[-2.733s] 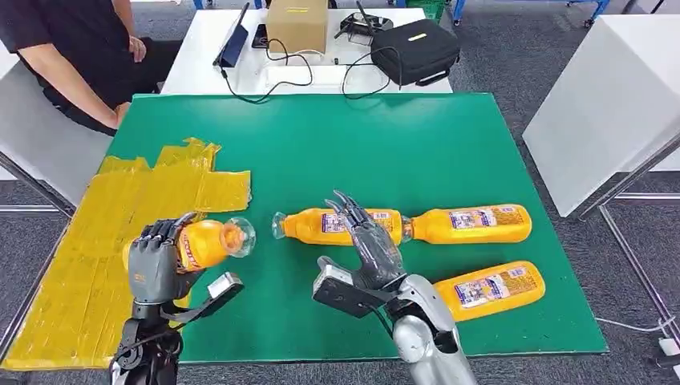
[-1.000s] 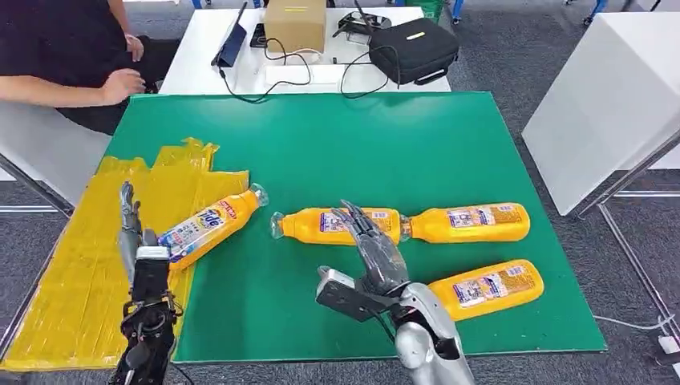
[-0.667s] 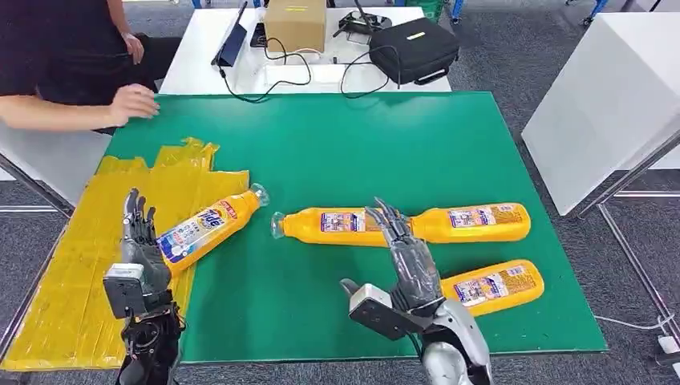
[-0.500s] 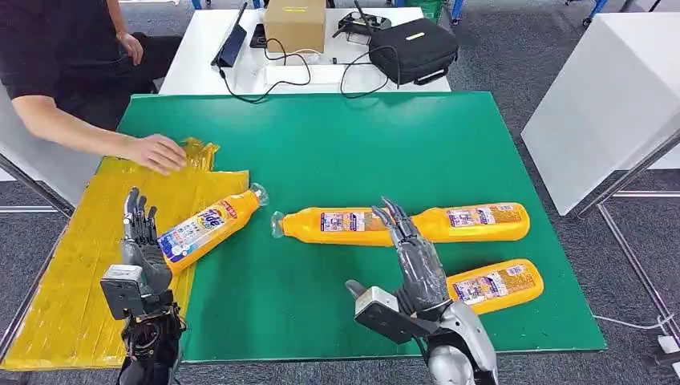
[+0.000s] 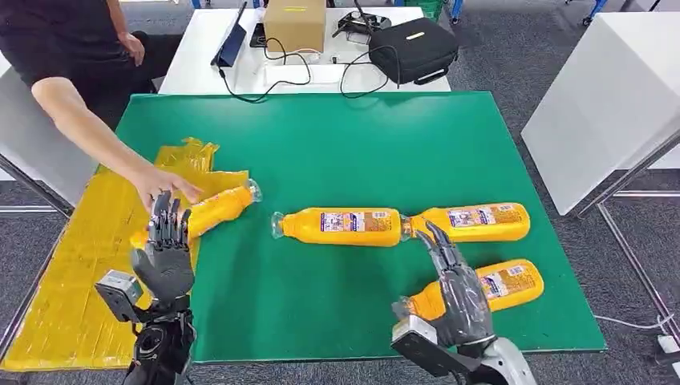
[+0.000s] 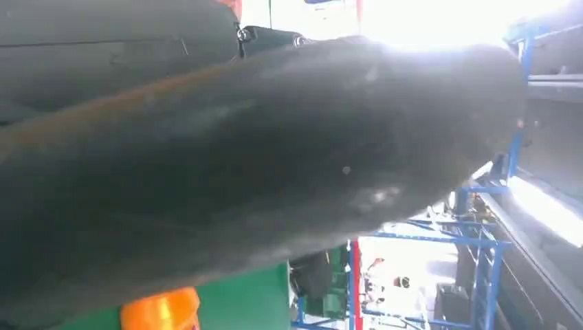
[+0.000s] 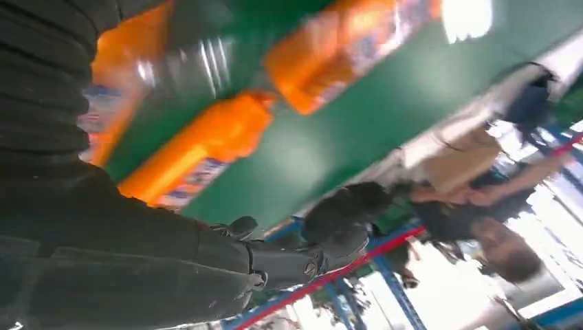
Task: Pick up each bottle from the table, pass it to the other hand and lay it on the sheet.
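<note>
Four orange bottles lie on the green table. One bottle rests at the edge of the yellow sheet, and a person's hand touches it. My left hand stands just in front of that bottle, fingers spread upward, holding nothing. Two bottles lie end to end mid-table: one on the left, one on the right. My right hand is open, fingers spread over the neck end of the near right bottle. Blurred orange bottles appear in the right wrist view.
A person sits at the far left, with an arm stretched over the sheet. Behind the green table is a white table with a cardboard box, a black bag and cables. A white cabinet stands to the right.
The person's hand has reached onto the bottle at the sheet's edge. My left hand has shifted right and up beside that bottle. My right hand has moved right, over the near right bottle.
</note>
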